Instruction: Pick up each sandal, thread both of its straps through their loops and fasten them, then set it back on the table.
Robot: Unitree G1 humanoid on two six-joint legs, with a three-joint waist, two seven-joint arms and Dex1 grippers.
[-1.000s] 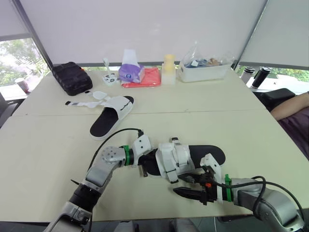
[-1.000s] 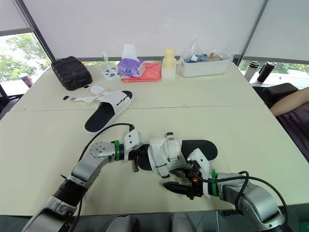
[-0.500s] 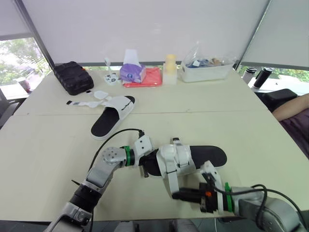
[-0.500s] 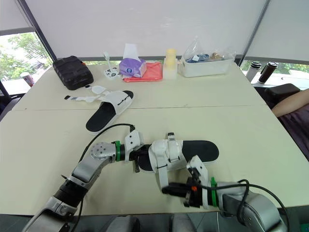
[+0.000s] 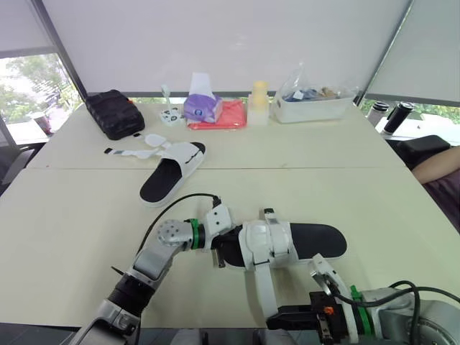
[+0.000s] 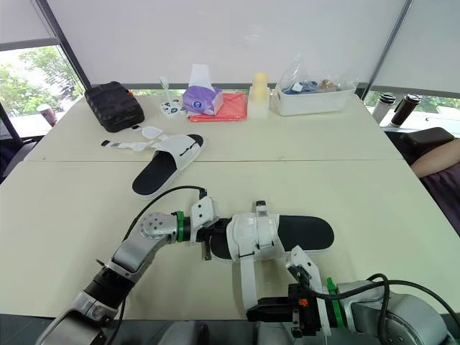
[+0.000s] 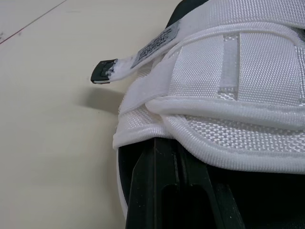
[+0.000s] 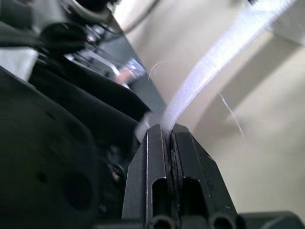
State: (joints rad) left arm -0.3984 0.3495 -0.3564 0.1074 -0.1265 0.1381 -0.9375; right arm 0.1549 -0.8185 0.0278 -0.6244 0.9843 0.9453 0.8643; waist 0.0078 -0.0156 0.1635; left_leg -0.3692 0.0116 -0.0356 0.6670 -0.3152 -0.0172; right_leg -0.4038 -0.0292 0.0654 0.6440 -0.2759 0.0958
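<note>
two sandals lie on the surface [image 5: 72, 215], well apart. the far sandal [image 5: 167, 176] sits near the back with its white straps splayed loose beside it, untouched. the near sandal [image 5: 316, 241] lies flat, close to the front edge, with both arms at it.

the right jaws are clenched on the free end of a long white strap [image 5: 261, 291], which runs taut from the white upper [image 5: 269, 244] toward the robot. i judge this to be the tightening pull after threading, before the strap is folded and pressed down. the left jaws sit at the open end of the same sandal, most likely to pin it so the pull tensions the strap and does not drag the shoe.

the head views give the layout: strap line, both arms, sandal flat on the surface. the right wrist view adds what they cannot, the thin webbing nipped squarely in the closed jaws. the left wrist view shows the left jaws drawn together and tucked under the woven upper against the black footbed, their ends hidden, so whether they pinch any webbing i cannot tell. it also shows a second strap tip [image 7: 102, 71], black-ended with a label, poking free beside the upper.
</note>
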